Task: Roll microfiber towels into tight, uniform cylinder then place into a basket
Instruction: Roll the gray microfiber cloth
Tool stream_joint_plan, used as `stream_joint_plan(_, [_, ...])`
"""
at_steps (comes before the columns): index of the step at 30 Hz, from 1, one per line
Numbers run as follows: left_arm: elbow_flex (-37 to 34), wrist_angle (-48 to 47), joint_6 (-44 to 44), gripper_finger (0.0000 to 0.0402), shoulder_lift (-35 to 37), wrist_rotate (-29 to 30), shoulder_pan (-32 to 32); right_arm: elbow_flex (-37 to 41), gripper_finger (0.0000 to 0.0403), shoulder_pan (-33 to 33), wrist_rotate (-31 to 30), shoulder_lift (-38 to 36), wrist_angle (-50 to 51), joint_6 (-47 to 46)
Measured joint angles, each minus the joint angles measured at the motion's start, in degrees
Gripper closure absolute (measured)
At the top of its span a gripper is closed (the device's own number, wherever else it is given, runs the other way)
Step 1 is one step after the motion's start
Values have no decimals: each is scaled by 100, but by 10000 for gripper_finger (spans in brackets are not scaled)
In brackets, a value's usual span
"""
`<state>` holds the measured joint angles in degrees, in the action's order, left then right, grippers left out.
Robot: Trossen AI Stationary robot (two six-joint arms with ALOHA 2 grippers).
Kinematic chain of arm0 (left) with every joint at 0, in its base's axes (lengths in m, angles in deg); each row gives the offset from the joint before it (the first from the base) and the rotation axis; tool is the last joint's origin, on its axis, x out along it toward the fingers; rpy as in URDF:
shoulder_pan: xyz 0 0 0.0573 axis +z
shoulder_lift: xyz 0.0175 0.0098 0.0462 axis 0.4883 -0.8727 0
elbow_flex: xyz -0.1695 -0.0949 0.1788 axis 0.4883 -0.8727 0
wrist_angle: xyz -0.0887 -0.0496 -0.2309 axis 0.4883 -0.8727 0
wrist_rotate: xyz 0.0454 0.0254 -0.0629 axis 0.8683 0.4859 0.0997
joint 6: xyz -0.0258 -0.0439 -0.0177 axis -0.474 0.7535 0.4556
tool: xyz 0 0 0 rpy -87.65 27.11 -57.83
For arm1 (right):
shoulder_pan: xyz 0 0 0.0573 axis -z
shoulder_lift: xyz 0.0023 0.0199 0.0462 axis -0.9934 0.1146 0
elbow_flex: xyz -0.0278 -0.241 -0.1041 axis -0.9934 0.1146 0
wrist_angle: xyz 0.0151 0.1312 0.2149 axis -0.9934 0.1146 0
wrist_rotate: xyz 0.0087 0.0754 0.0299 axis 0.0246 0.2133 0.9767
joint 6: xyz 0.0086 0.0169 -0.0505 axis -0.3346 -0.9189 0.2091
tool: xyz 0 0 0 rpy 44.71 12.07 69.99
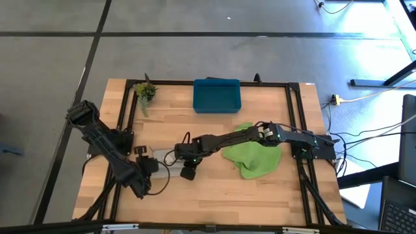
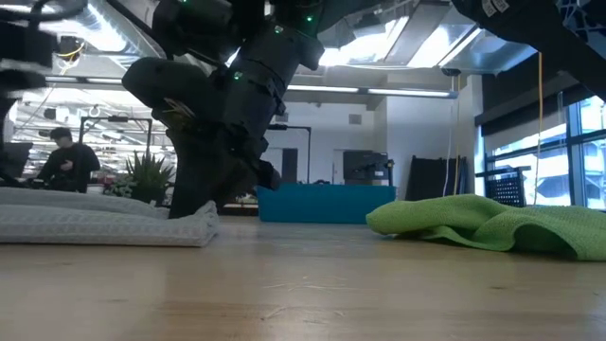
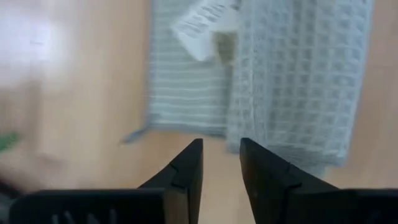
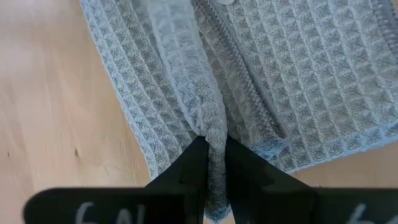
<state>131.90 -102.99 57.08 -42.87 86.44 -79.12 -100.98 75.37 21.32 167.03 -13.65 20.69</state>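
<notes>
Lower centre of bench [image 1: 214,195]: grey towel [image 4: 261,81], fold pinched in right claw [image 4: 214,162]. Left claw [image 3: 221,165] beside it, fingers apart, empty. Green towel [image 1: 255,157] right; basket [image 1: 216,95] top centre.

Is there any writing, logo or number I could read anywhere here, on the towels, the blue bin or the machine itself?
Pale marks on the right gripper's dark body, at the right wrist view's lower edge: cut off and blurred, unreadable.
White tag on the grey towel, seen in the left wrist view: blurred, nothing legible.
Basket and green towel: no text visible.
</notes>
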Motion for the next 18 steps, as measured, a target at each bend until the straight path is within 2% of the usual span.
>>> stream_joint_plan(4, [608, -633, 0, 305, 4, 287, -7, 0, 349, 0, -11, 0, 2, -5])
stream_joint_plan(9, [956, -177, -439, 308, 7, 451, -32, 0, 349, 4, -9, 0, 3, -14])
stream_joint_plan(18, [-22, 1838, -919, 309, 7, 570, 130, 0, 349, 4, -7, 0, 4, -8])
